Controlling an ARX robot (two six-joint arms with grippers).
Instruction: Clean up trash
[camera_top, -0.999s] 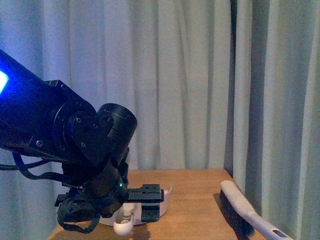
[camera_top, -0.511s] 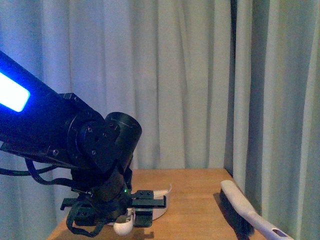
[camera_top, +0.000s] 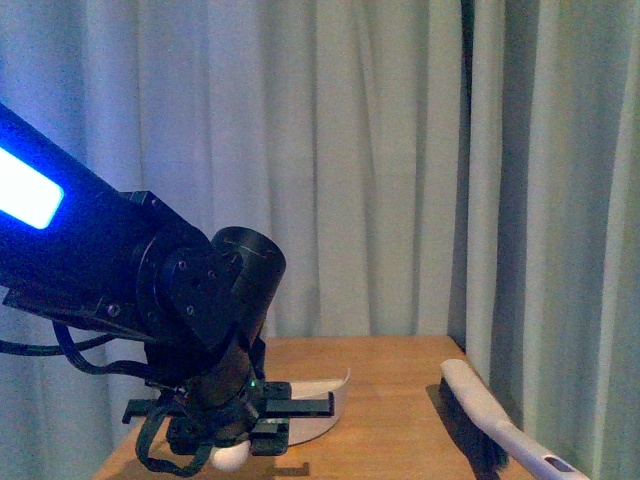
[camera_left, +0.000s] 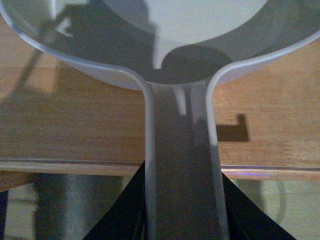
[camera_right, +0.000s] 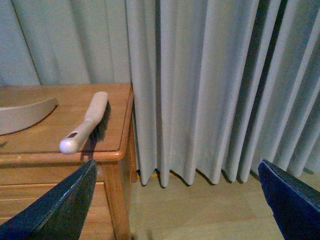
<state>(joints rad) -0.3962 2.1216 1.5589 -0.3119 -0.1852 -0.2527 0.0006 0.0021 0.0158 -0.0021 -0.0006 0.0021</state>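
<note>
The pale dustpan (camera_top: 325, 398) lies low over the wooden table (camera_top: 400, 370), at its left front. My left gripper (camera_top: 238, 442) is shut on its handle. In the left wrist view the handle (camera_left: 182, 150) runs out between the dark fingers (camera_left: 125, 210) and crosses the table's front edge, with the pan's bowl (camera_left: 150, 45) beyond it. The bowl's visible part holds nothing. My right gripper (camera_right: 182, 197) hangs open over the floor to the right of the table, nothing between its fingers. The trash is out of view in every frame.
A white hand brush (camera_top: 490, 415) with dark bristles lies along the table's right edge; the right wrist view shows this brush (camera_right: 85, 122) with the dustpan's rim (camera_right: 25, 115) beside it. Pale curtains (camera_top: 400, 160) hang behind the table. Bare floor (camera_right: 200, 210) lies to the right.
My left arm has dropped a little and shifted right, taking the dustpan with it. The pan's far rim now shows further right. The brush has stayed put.
</note>
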